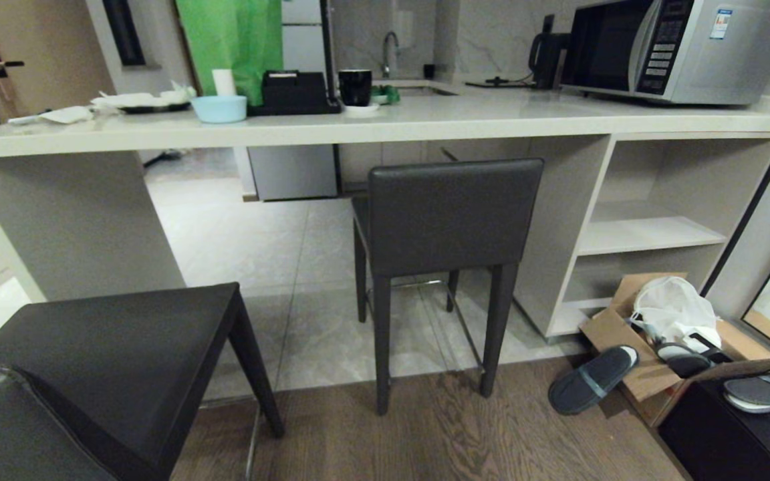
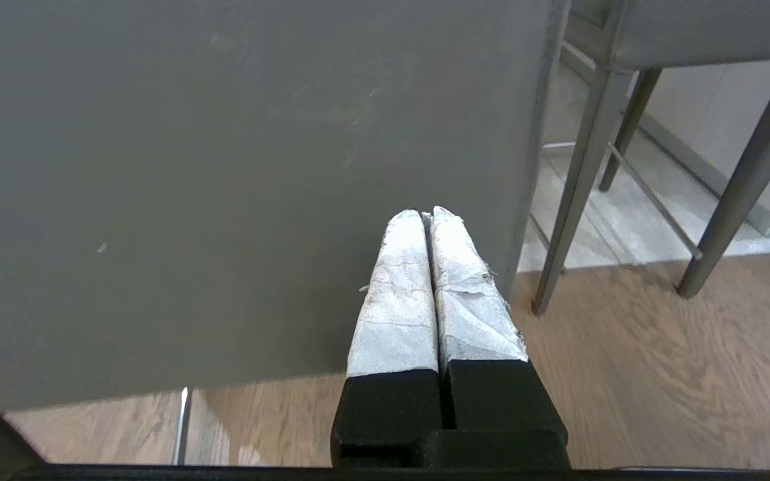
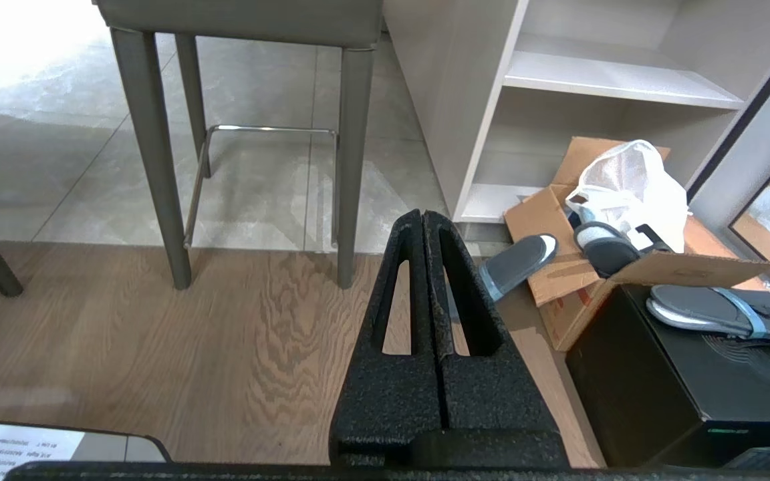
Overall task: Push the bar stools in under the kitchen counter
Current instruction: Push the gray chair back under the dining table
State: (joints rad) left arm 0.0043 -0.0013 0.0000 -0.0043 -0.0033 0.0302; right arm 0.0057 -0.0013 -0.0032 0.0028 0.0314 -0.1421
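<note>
Stools first: we count two, and they stand quite differently. The far stool is in the knee space with its backrest just below the edge of the bench, its back legs on the wood floor and its front legs on the tile, so we judge it partly in with a little way to go. The near stool sits well out on the wood floor, close beneath our head camera at the robot's left, and has all of its travel left.

The left gripper hovers close to the near stool's backrest, its taped fingers pressed together; whether the tips touch the leather we cannot tell. The right gripper hangs over bare floor, fingers likewise closed, holding nothing.

Our worries run as follows. A push placed off-centre on the backrest could swing the near stool round instead of sliding it straight, and its legs might catch at the seam where wood meets tile (a high push there could tip it). Steered badly, it could knock the grey side panel or bump the far stool.

On the robot's right lie a loose slipper, a cardboard box with a white bag, and a black box; the base could clip these if it drives that way.
</note>
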